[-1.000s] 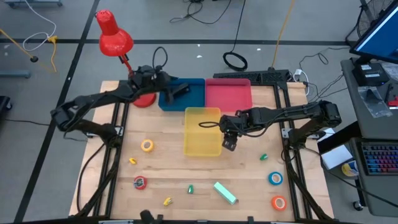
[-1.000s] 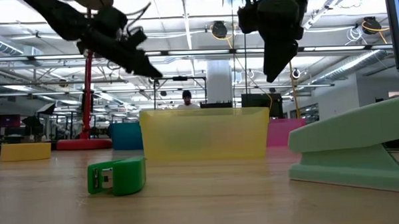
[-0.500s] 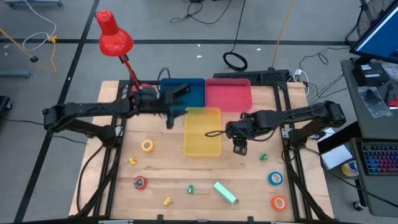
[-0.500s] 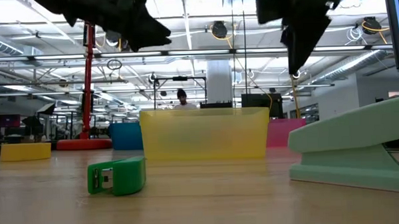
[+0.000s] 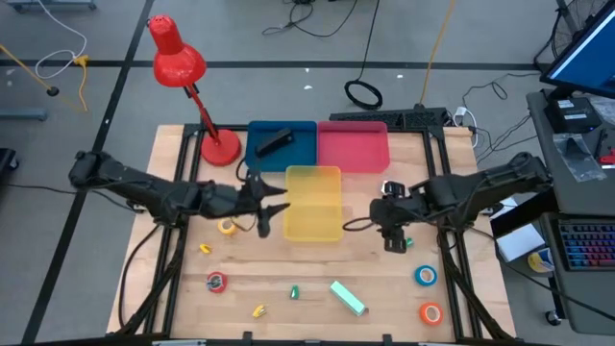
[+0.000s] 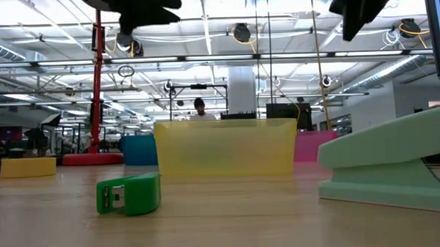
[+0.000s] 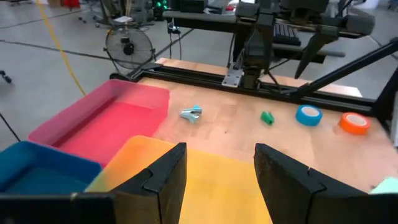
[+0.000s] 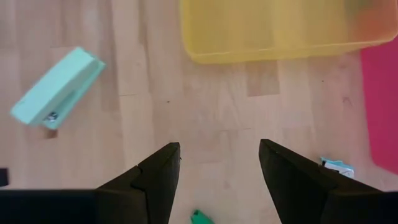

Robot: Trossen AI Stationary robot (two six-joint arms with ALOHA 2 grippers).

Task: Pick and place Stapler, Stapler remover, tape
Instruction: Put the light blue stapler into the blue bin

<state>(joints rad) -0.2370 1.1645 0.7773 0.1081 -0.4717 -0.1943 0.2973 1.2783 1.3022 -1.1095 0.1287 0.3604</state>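
A black stapler (image 5: 275, 142) lies in the blue bin (image 5: 300, 154). A mint-green stapler (image 5: 348, 298) rests flat on the table near its near edge, and also shows in the right wrist view (image 8: 56, 87). Tape rolls lie flat on the table: yellow (image 5: 227, 227), red (image 5: 216, 282), blue (image 5: 425, 276) and orange (image 5: 430, 312). A small pale blue-and-silver stapler remover (image 7: 191, 114) lies by the red bin. My left gripper (image 5: 272, 208) hovers open just left of the yellow bin (image 5: 312, 219). My right gripper (image 5: 394, 240) hovers open right of that bin, pointing down.
The red bin (image 5: 354, 146) stands beside the blue one at the far side. A red desk lamp (image 5: 219, 149) stands at the far left corner. Small green pieces (image 5: 294, 291) (image 5: 406, 243) and yellow pieces (image 5: 205, 248) (image 5: 258, 310) lie scattered on the near half.
My left gripper has drawn back from over the blue bin toward the near edge, ending left of the yellow bin; the black stapler stays in the blue bin. My right gripper has moved from the yellow bin's right rim toward the right and near edges.
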